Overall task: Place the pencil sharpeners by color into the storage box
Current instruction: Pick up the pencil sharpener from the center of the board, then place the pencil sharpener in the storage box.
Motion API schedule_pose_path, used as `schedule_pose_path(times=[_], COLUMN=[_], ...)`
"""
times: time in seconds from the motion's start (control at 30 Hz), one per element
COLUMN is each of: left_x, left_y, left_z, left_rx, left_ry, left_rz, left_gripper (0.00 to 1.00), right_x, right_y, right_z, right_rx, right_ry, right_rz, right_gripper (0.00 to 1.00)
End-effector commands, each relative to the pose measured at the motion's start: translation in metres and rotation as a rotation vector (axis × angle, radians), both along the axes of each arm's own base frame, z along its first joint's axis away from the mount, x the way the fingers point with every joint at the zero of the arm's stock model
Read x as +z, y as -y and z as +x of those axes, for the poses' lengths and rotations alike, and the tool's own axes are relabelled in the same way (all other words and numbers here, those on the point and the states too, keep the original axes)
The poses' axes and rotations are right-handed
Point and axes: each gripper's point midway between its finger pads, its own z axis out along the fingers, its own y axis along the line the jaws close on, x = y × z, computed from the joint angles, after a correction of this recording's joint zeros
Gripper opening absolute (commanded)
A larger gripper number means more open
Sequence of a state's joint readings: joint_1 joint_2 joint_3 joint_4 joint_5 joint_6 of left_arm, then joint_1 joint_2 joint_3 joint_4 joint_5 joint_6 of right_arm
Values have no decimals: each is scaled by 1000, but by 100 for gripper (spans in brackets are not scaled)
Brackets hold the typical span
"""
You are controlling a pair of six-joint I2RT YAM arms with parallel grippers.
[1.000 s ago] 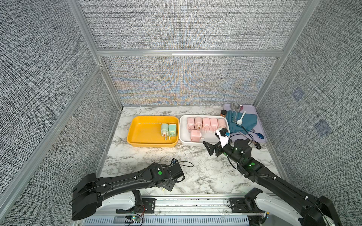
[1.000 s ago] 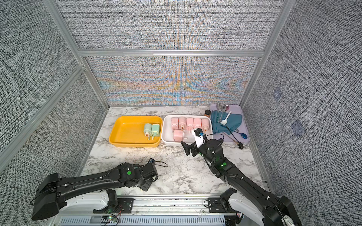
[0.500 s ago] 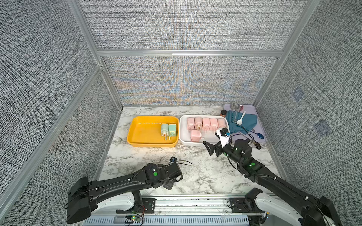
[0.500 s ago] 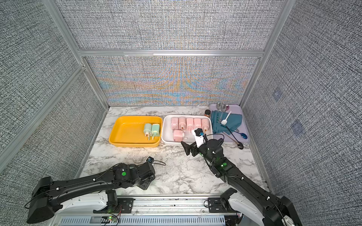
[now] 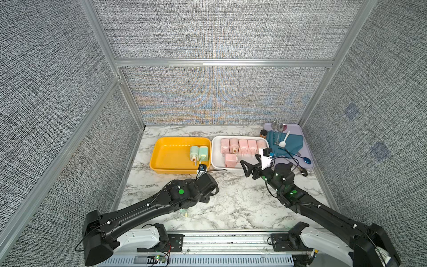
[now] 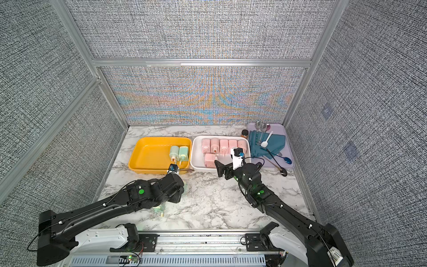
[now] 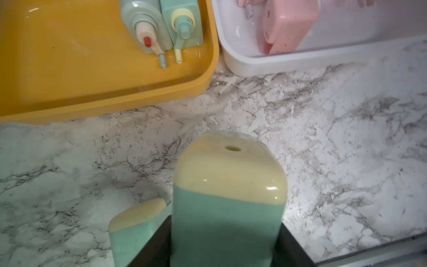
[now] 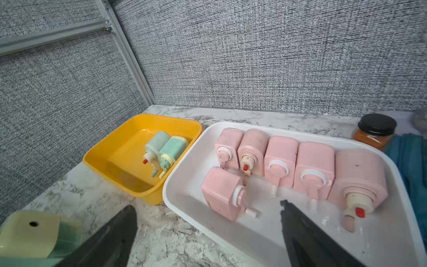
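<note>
The pink pencil sharpeners (image 5: pixel 243 146), six of them, lie in the white box (image 5: pixel 217 163). Five are in a row at the back and one is alone in front. Two green sharpeners (image 5: pixel 194 152) lie side by side in the yellow box (image 5: pixel 171 154), by its right wall. None of these has moved since a second ago, and the right arm has moved only a little. The right gripper (image 8: pixel 206 205) hangs over the near edge of the white box with its jaws spread wide and nothing in them.

The left arm has changed. A second ago it was farther back toward the front rail. Now it has come forward, and its wrist is close to the yellow box. The left gripper (image 7: pixel 226 231) squeezes the held green sharpener (image 7: pixel 228 185) between its black fingers (image 7: pixel 159 242), cream end pointing at the boxes. The last green sharpener (image 7: pixel 136 224) lies on the table (image 7: pixel 346 138) just beside it, partly under the arm in both top views.

The sharpeners are smooth, shiny plastic blocks with round corners. At one end they have a pale neck and a thin crank, and some have a small red knob. The held one has a flat cream end with one little round hole. Both boxes are glossy plastic with round corners. The table looks like white marble with grey veins.
</note>
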State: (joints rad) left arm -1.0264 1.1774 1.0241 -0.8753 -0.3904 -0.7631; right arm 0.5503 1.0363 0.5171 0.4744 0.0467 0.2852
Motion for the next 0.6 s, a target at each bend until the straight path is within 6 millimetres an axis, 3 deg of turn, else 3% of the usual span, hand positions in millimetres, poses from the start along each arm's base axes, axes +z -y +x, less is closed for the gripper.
schedule_pose_path(times=[0.0,0.4,0.57], left_x=[6,29,27], left_y=[1,-45,-82], left_z=[18,98,129], left_rx=[46,215,291], left_ry=[17,64,20], left_rz=[-3,107,207], left_gripper=[0,0,0], right_x=[15,2,-3], right_y=[17,17,28], right_z=[15,18,20], right_rx=[-131,-123,-177], right_ry=[-10,-52,-82], right_rz=[74,37,42], right_gripper=[99,99,99])
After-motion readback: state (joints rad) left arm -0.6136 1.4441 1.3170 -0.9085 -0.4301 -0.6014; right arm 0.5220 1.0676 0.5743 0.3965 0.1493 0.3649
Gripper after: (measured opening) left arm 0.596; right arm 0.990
